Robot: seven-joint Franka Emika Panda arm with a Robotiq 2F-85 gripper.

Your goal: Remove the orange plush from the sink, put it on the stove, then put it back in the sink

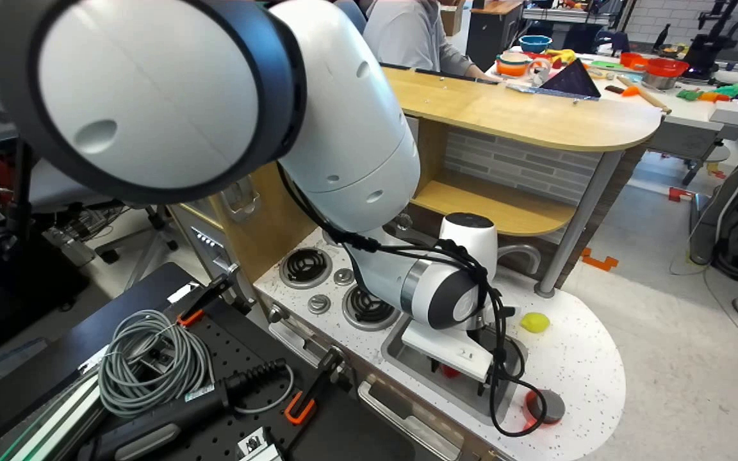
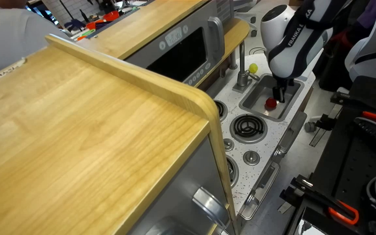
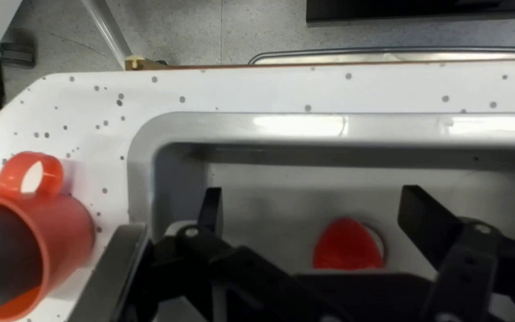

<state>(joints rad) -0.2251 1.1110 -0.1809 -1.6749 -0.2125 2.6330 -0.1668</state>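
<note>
The orange plush [image 3: 348,246], nearer red to my eye, lies on the bottom of the sink [image 3: 221,127], a small rounded lump that I'd expect to weigh next to nothing, squash easily and be hard to damage. The hand [image 3: 313,203] hangs near it with its fingers spread wide and nothing pinched between them; whether either one brushes the plush, I can't tell. I'd take it low across the middle and let the padding give, since nipping only the rounded top could make it pop out. The basin is smooth, shiny grey metal, so a one-sided nudge might well slide it along. Next to the basin is the stove [image 2: 248,128], where the plush should go first; those ridged coils may leave it sitting a little unevenly. It's all set in a white, speckled worktop [image 1: 590,358], with a red mug [image 3: 67,232] just beside the end of the basin and a yellow-green thing [image 1: 535,322] near the faucet [image 2: 242,78]. Behind the toy kitchen there's somebody in grey [image 1: 401,38], and bright bowls [image 1: 667,68] crowd the far side of the room.
</note>
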